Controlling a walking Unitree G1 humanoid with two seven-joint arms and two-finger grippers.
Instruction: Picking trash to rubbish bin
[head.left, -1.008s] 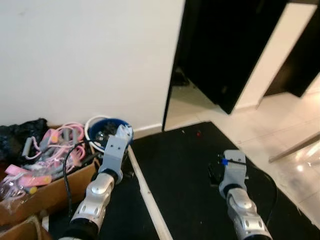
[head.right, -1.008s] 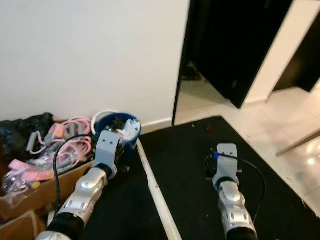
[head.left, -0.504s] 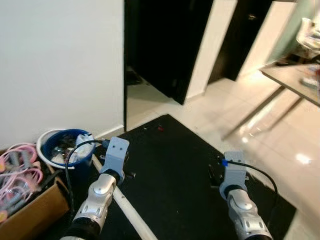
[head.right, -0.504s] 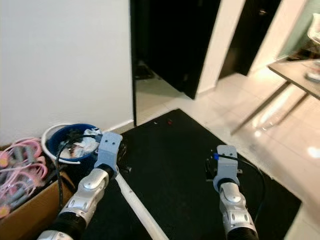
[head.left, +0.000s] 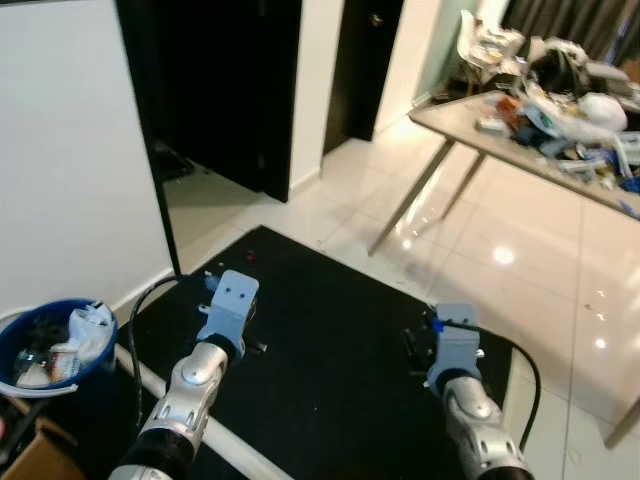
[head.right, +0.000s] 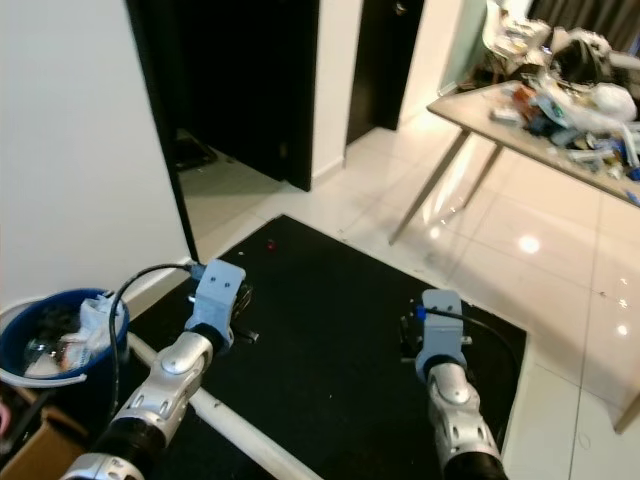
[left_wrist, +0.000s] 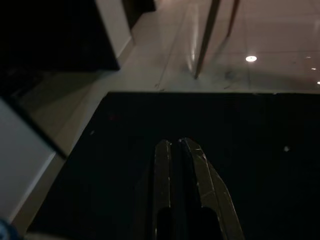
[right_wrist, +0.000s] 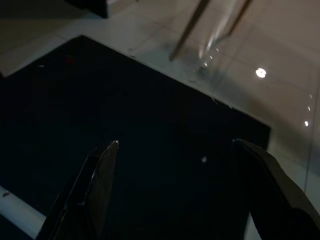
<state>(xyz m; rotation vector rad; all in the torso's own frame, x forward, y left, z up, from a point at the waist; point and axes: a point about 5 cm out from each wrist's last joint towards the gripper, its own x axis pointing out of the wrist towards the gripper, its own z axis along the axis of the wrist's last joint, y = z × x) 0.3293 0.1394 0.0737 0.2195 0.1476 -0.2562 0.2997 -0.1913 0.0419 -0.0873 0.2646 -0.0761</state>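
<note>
the left tool hangs over the black mat with its two fingers pressed together and nothing between them. the right tool hangs over the same mat at about 3 o'clock from the left one, fingers spread wide and empty. a tiny pale speck lies on the mat between the right tool's fingers.

the blue bin sits at 9 o'clock from the left arm, beside the white wall, already holding crumpled wrappers and other trash. a white strip runs along the mat's near edge below the bin.

past the mat, at 12 o'clock, dark doorways open off the glossy tiled floor. at 2 o'clock stands a worktop on slanted legs, heaped with bags and clutter.
</note>
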